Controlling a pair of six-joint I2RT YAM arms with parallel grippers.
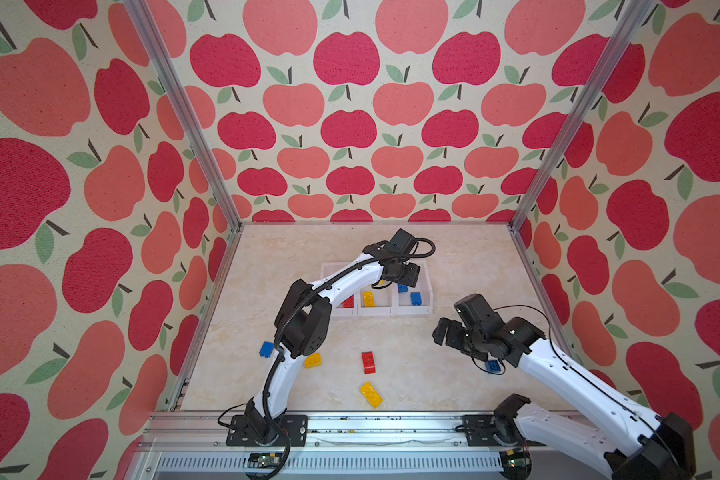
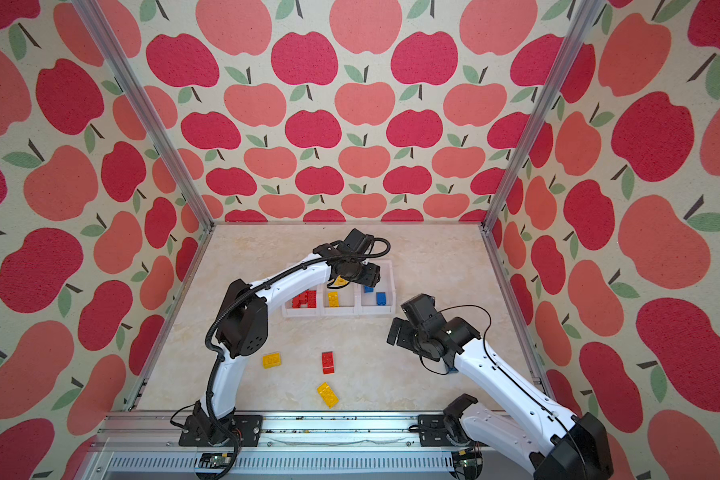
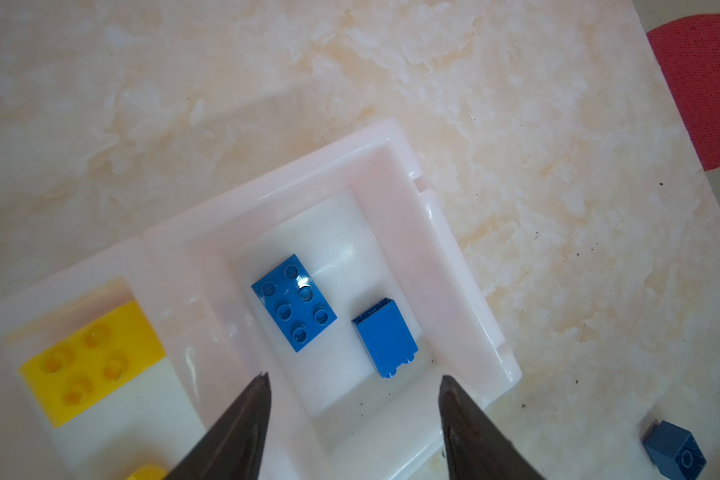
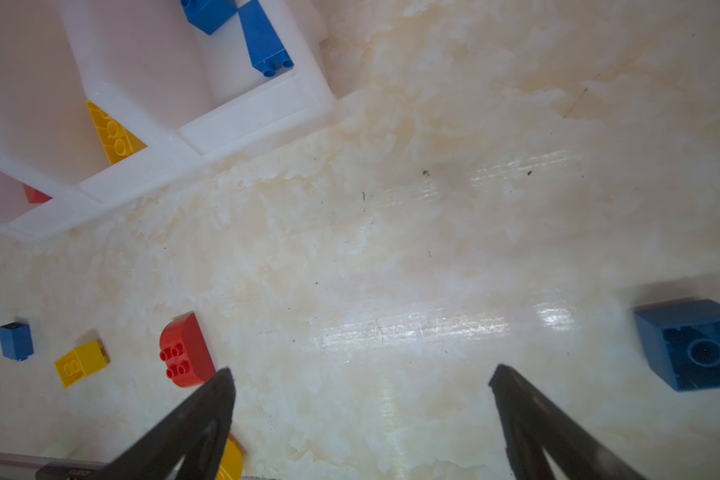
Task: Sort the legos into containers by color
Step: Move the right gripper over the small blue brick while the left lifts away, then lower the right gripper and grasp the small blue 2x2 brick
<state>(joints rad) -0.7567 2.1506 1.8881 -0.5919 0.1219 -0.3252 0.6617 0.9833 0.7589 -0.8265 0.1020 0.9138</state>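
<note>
Five legos lie loose on your bench [image 1: 454,257], well apart from the containers [image 1: 375,311]. From left to right there is a blue brick [image 1: 267,349] partly hidden by the left arm, then a yellow brick [image 1: 312,360] just right of it. A red brick [image 1: 368,362] lies near the middle, with a second yellow brick [image 1: 371,395] nearer the front edge. A dark blue brick [image 1: 492,365] lies under your right arm.

Behind them the three joined white bins stand in one row. Red pieces [image 2: 304,299] lie in the left bin and yellow pieces [image 1: 368,298] in the middle one. The right bin holds a flat blue piece [image 3: 294,303] and a tipped blue piece [image 3: 385,336] lying on its side.

Your left gripper [image 3: 354,378] hangs above that right bin, jaws apart with nothing between them. Your right gripper [image 4: 362,370] hovers over bare bench to the right of the row. Its jaws are spread wide and empty, and the dark blue brick lies near it.
</note>
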